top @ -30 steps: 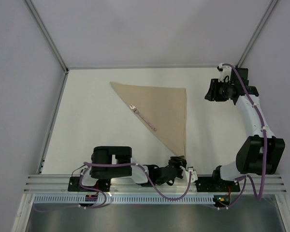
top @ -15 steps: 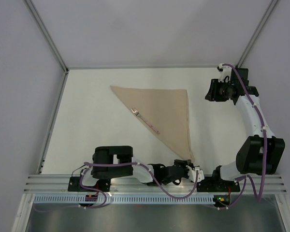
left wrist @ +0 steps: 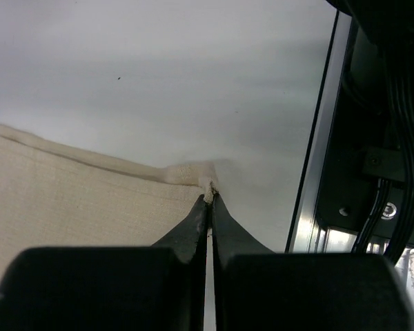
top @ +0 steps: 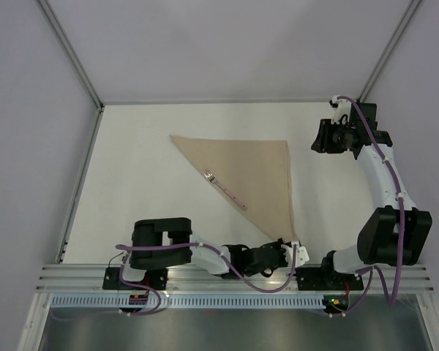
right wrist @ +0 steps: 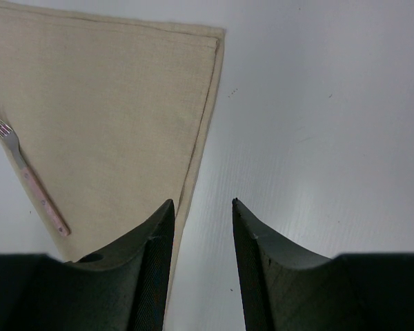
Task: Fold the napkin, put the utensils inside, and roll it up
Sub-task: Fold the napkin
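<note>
place: robot lab | cues: white booth walls (top: 227,51), aluminium mounting rail (top: 80,276)

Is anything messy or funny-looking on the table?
A little. The napkin has its near corner scrunched up where the left gripper pinches it shut. The fork lies right along the napkin's slanted edge, not in its middle. Nothing looks spilled or broken.

Napkin (top: 252,179): plain tan woven cloth, folded into a flat triangle on the white tabletop (top: 139,205). Spans the far side with one straight edge, narrows to a point at the near edge, puckers slightly at that near tip. Fork (top: 227,189): slim pale pink handle, silver tines. Lies on the cloth along the diagonal edge, tines far-left, handle near-right.
</note>
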You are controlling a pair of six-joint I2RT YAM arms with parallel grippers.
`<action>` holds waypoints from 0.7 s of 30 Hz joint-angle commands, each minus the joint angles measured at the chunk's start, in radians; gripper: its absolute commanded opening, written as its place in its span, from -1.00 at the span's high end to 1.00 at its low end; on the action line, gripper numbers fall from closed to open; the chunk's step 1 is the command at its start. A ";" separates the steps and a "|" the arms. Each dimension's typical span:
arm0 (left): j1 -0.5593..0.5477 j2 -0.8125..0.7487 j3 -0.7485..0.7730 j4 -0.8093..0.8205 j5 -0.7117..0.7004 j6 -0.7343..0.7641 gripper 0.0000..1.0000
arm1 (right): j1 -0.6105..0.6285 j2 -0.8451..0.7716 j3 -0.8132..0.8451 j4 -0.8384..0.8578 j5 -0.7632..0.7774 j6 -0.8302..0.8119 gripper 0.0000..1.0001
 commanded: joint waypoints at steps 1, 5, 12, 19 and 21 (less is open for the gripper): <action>0.072 -0.147 -0.058 0.070 0.053 -0.190 0.95 | -0.003 -0.036 -0.006 0.026 0.004 -0.002 0.10; 0.222 -0.239 -0.127 0.053 0.096 -0.306 0.95 | -0.003 -0.036 -0.006 0.026 0.004 0.000 0.10; 0.481 -0.366 -0.236 -0.013 0.160 -0.527 0.95 | -0.003 -0.032 -0.008 0.029 0.004 0.000 0.10; 0.662 -0.414 -0.261 -0.100 0.185 -0.607 0.95 | -0.003 -0.028 -0.008 0.029 -0.001 0.000 0.10; 0.693 -0.416 -0.265 -0.124 0.189 -0.622 0.95 | -0.003 -0.028 -0.008 0.029 -0.002 0.000 0.10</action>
